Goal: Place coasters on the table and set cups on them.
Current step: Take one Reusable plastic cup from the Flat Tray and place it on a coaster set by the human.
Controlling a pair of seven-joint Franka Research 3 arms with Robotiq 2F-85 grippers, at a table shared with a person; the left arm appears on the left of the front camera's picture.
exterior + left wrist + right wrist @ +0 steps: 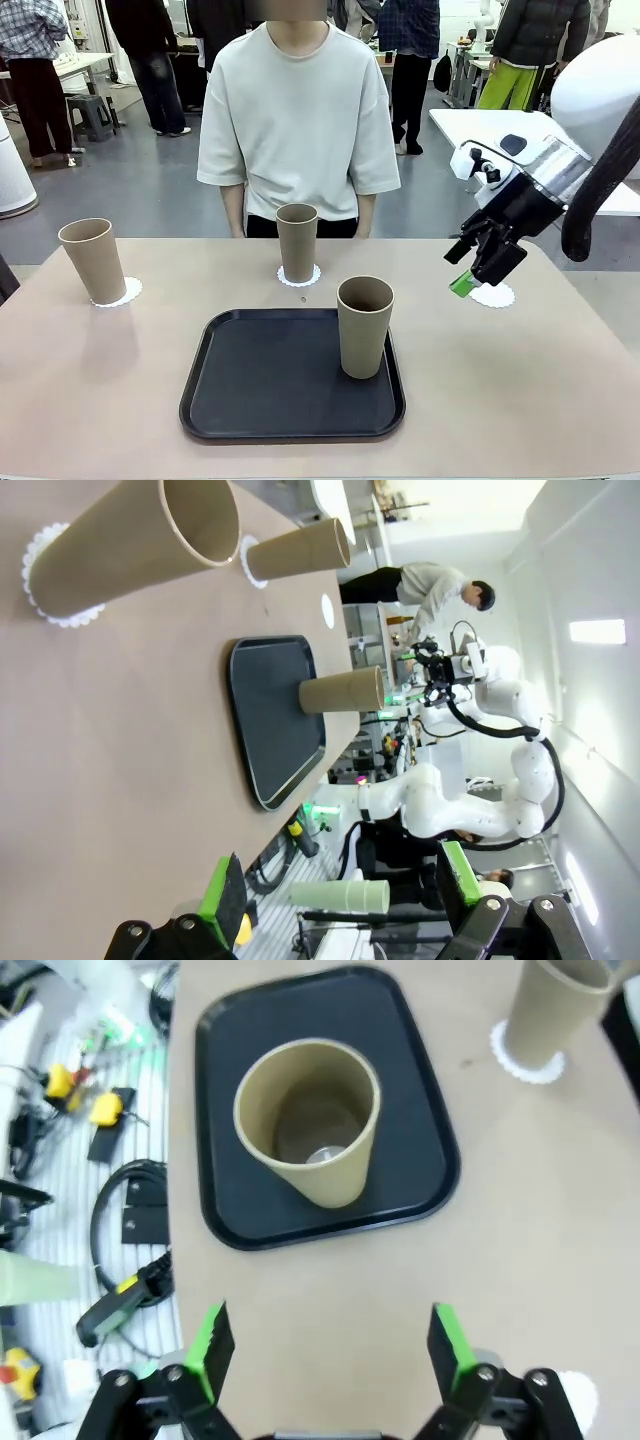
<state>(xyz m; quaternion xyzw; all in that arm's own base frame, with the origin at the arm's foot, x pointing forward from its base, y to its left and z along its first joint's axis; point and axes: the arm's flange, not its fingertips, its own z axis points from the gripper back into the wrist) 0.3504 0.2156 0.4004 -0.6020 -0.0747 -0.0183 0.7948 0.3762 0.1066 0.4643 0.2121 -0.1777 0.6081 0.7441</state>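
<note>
Cups, front view: three tall tan paper tumblers. Left cup (92, 260) sits on left coaster (126, 293), a round white lacy paper doily. Centre cup (297, 242) sits on centre coaster (298, 279). Third cup (364, 326) stands upright in right half of the black rounded-square tray (240, 400).
Open spot, front view: bare coaster (497, 296) lies at right on the beige-pink table (100, 400), no cup on it.
Right gripper, front view: right gripper (474, 277) hangs just above bare coaster's left edge.
Left gripper, left wrist view: left gripper (340, 880) has jaws spread wide w/ nothing btwn them, well apart from every cup.
Right gripper, right wrist view: jaws wide, empty, over bare tabletop; third cup is ahead on tray, roughly in line w/ the gap.
Step in hand: prob. fetch third cup, carry it to bare coaster.
Doing it well: come in level, close on mid-wall w/ a light squeeze so paper doesn't crush; lift clear of tray rim; lower straight down so doily doesn't slide.
</note>
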